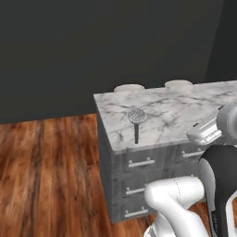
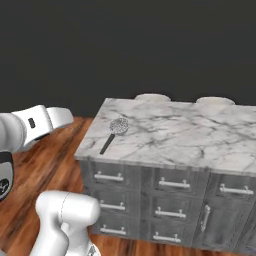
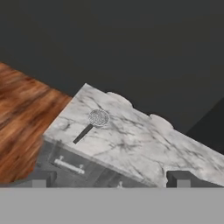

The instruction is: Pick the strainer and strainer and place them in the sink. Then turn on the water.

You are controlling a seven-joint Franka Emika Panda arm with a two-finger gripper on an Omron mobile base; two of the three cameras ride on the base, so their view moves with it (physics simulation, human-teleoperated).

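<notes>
The strainer [image 1: 136,116] lies on the marble desk [image 1: 176,115] near its left corner, black handle toward the drawers. The hand [image 3: 111,179] hovers well back, open and empty; best approach squarely over the handle.

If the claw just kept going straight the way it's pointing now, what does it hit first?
Probably the marble counter top, a little past the black-handled strainer, which lies left of the line in the hand view. The claw stands well back with nothing between. Depth is hard to judge, so the exact landing spot is uncertain.
</notes>
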